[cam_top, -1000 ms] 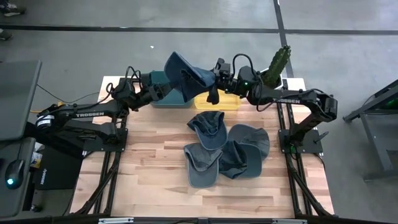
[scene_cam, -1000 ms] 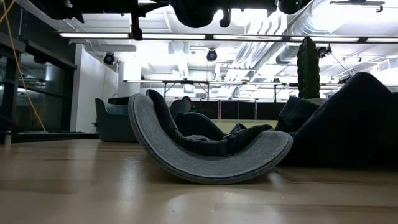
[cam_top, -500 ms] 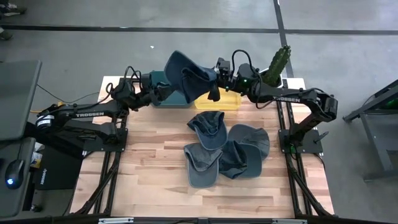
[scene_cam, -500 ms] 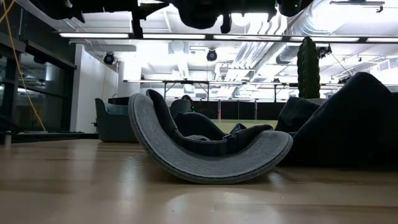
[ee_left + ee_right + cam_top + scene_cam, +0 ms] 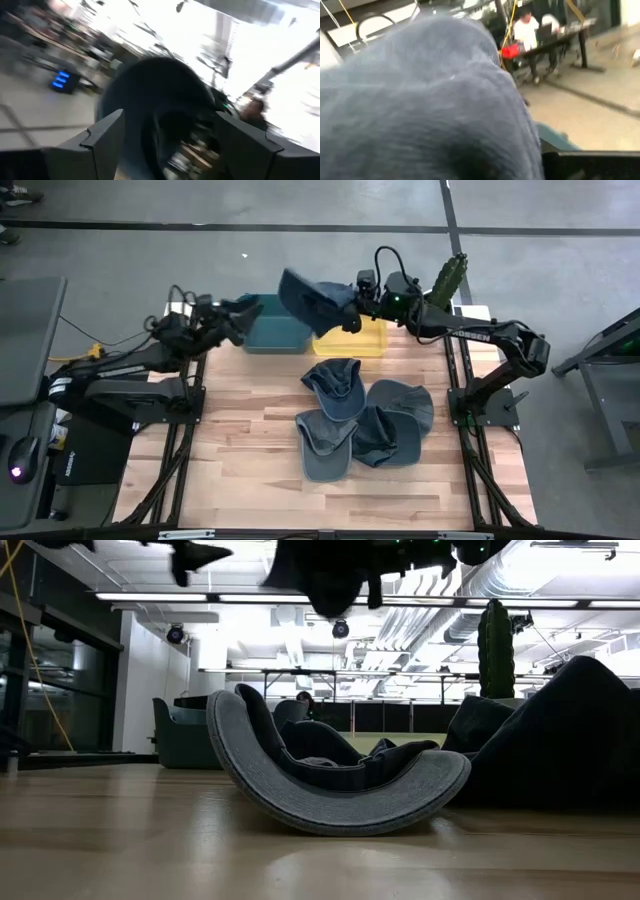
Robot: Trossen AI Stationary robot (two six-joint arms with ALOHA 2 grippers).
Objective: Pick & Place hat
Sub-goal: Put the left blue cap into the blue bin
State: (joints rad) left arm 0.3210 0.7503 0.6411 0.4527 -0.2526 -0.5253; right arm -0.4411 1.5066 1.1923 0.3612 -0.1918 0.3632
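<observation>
The hat (image 5: 310, 298) hangs in the air, clamped in the right gripper (image 5: 352, 296), above the yellow bin (image 5: 352, 338) and teal bin (image 5: 268, 332). The left gripper (image 5: 240, 313), fingers spread and empty, sits apart beside it. Four caps (image 5: 365, 420) lie on the bench (image 5: 240, 440) below.

Bare wood runs open down the frame's left half of the table (image 5: 240, 440); the cap pile (image 5: 365, 420) blocks centre-right, bins (image 5: 310, 335) crowd the top edge.
</observation>
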